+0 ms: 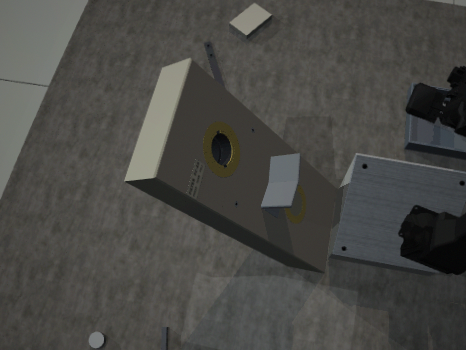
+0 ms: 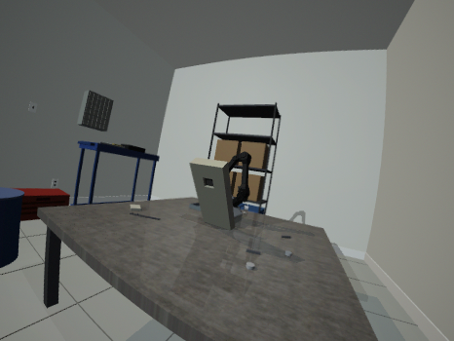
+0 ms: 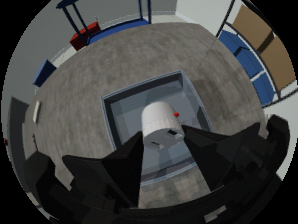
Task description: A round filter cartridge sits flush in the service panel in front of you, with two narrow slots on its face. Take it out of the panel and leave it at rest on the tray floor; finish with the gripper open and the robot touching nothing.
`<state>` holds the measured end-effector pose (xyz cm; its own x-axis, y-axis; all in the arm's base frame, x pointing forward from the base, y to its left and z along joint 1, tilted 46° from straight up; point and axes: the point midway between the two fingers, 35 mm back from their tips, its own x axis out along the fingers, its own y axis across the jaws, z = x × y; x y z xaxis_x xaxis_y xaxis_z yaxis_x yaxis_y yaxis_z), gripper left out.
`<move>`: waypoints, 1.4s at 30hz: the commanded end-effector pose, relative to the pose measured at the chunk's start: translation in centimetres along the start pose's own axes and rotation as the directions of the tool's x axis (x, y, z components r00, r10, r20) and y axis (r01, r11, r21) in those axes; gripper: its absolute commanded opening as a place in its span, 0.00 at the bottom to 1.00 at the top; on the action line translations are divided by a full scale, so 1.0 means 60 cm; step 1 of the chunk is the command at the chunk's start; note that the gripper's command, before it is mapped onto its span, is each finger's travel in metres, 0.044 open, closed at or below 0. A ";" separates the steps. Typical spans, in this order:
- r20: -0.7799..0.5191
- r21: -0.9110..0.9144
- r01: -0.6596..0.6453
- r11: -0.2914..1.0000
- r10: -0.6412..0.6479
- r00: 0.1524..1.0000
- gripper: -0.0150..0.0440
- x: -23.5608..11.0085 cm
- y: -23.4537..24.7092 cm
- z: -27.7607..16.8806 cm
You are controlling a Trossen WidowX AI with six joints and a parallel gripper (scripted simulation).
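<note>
Over the tray at the far right of the table, the tool clamps the white cartridge between its fingers, the panel's socket empty.

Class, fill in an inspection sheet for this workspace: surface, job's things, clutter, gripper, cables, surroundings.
Surface: grey table.
Job's things: service panel with its round socket vacated; white filter cartridge held over the tray.
Clutter: small pale block, thin dark strip, small round disc.
Gripper: gripper shut on the cartridge, fingers on either side of it.
Cables: nothing seen.
Surroundings: shelf rack with cardboard boxes, blue bench.
</note>
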<state>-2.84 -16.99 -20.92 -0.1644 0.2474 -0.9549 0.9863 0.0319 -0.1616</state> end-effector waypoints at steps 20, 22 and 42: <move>0.000 0.000 -0.001 1.000 0.001 1.000 1.00 -0.084 0.001 0.050; -0.001 -0.001 -0.001 1.000 0.001 1.000 1.00 -0.103 0.002 0.058; 0.004 -0.003 0.002 1.000 -0.002 1.000 1.00 -0.084 0.000 0.052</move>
<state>-2.01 -21.29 -16.83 -0.1662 0.2447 -0.9552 0.9861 0.0349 -0.1626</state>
